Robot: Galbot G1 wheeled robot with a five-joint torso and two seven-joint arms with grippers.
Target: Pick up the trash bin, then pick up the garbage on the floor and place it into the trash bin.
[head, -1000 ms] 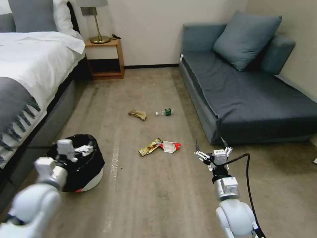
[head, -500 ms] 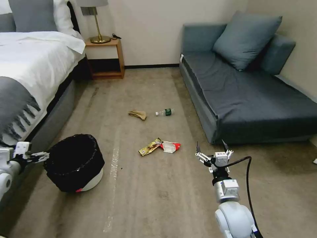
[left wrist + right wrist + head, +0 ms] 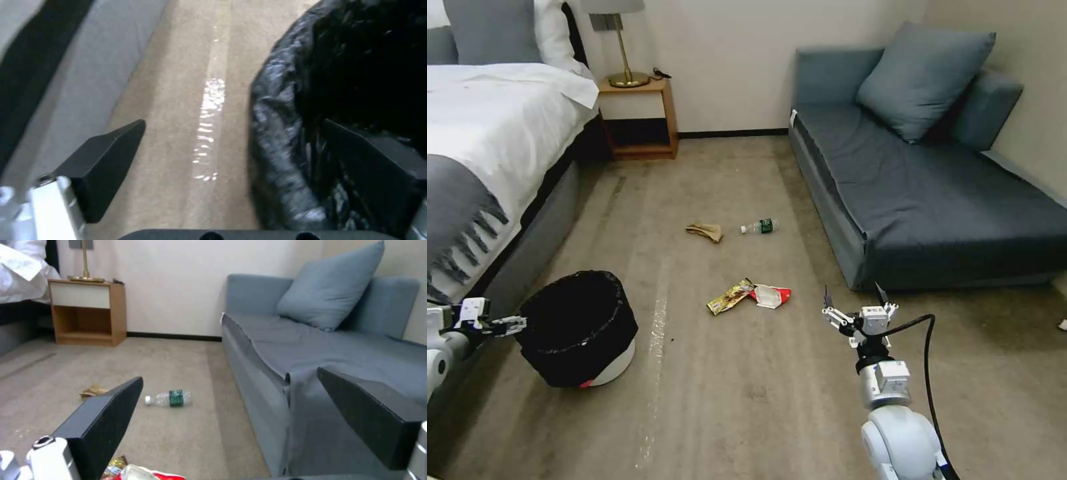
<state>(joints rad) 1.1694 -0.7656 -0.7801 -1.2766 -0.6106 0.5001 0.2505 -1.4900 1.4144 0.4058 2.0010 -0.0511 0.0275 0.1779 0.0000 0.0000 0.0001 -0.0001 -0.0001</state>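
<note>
My left arm reaches in low from the left, its pincer (image 3: 517, 325) slanting down with fingers spread wide, one black pad (image 3: 104, 160) on either side of my wrist view. My right arm stretches forward over the floor, wrist straight, its pincer (image 3: 854, 298) pointing ahead with both fingers (image 3: 102, 426) splayed apart.

No legible text or labels.

A: Room around the trash bin (image 3: 578, 328)?
B: Bare carpet at three o'clock; the bed (image 3: 490, 180) crowds nine.
A: The litter?
B: Open floor all round; the sofa (image 3: 920, 193) blocks three.
</note>
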